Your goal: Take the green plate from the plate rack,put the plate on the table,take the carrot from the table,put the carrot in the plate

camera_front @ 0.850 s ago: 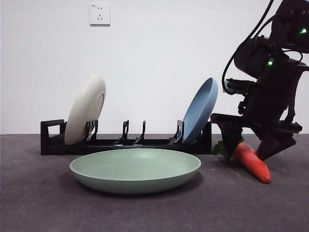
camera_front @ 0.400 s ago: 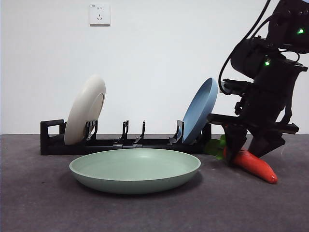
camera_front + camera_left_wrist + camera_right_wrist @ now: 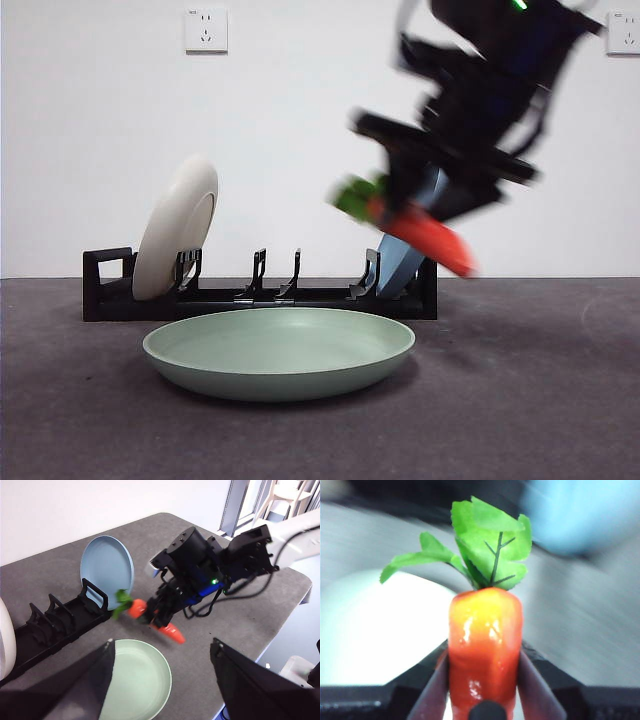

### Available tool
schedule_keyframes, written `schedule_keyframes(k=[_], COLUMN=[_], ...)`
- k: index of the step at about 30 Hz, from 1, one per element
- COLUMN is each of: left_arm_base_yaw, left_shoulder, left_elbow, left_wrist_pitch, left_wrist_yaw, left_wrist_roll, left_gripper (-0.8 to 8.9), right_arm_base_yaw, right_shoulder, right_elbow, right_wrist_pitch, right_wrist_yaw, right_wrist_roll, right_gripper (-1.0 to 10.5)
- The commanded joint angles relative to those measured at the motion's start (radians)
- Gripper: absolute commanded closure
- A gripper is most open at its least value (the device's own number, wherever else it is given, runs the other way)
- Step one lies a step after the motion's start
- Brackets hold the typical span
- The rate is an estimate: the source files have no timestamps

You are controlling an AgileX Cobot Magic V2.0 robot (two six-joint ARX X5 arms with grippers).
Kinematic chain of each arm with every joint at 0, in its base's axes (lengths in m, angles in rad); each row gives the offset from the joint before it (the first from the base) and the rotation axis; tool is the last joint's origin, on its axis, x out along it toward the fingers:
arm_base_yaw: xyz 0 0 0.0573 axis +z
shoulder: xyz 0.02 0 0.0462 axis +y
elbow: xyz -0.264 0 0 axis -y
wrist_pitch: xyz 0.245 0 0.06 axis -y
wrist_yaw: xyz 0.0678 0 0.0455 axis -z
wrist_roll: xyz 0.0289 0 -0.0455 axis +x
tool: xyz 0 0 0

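The green plate (image 3: 280, 352) lies flat on the table (image 3: 540, 410) in front of the plate rack (image 3: 260, 297). My right gripper (image 3: 415, 212) is in the air above the plate's right rim, shut on the carrot (image 3: 428, 238), and both are blurred by motion. The carrot tilts, with its leaves pointing left. In the right wrist view the carrot (image 3: 485, 635) sits between both jaws of the right gripper (image 3: 485, 680), with the green plate (image 3: 370, 625) beyond it. My left gripper (image 3: 162, 647) hangs high and open, looking down on the carrot (image 3: 150, 617) and green plate (image 3: 137, 680).
A cream plate (image 3: 178, 240) stands in the rack's left end. A blue plate (image 3: 403, 265) stands at its right end, partly behind the right arm. The table's edge (image 3: 300, 587) runs close behind that arm.
The right gripper has lifted the carrot off the table at the right. It has carried it up and to the left, toward the green plate.
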Motion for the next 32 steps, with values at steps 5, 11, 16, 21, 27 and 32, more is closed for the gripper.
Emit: schedule_keyframes(k=[5,11,16,21,27,32], left_arm_base_yaw=[-0.003,-0.003,-0.003,-0.003,-0.003,-0.003], left_shoulder=[-0.002,-0.002,-0.002,-0.002,-0.002,-0.002], left_elbow=[-0.004,-0.004,-0.004,-0.004,-0.004,-0.004], left_wrist_pitch=[-0.023,-0.054,-0.063,-0.069,-0.089,-0.103], left_wrist_yaw=[0.001,0.001,0.001,0.001,0.0,-0.001], left_wrist_roll=[-0.011,-0.01,-0.011,-0.011,-0.014,-0.013], left_gripper=[4.91,4.91,4.91,4.91,4.91,4.91], right_arm_base_yaw=[0.153,0.193,0.2,0.204,0.206,0.208], right_shoulder=[0.123,0.24,0.301,0.315,0.315,0.274], right_elbow=[-0.006,-0.006,-0.006,-0.006,-0.004,-0.001], right_wrist_pitch=[0.168,0.231,0.234,0.235,0.234,0.222], right_wrist_yaw=[0.008,0.03,0.03,0.022,0.022,0.023], right_wrist_roll=[0.055,0.079,0.088,0.088,0.107,0.114], right_gripper=[9.6,9.6,9.6,9.2,4.4,4.3])
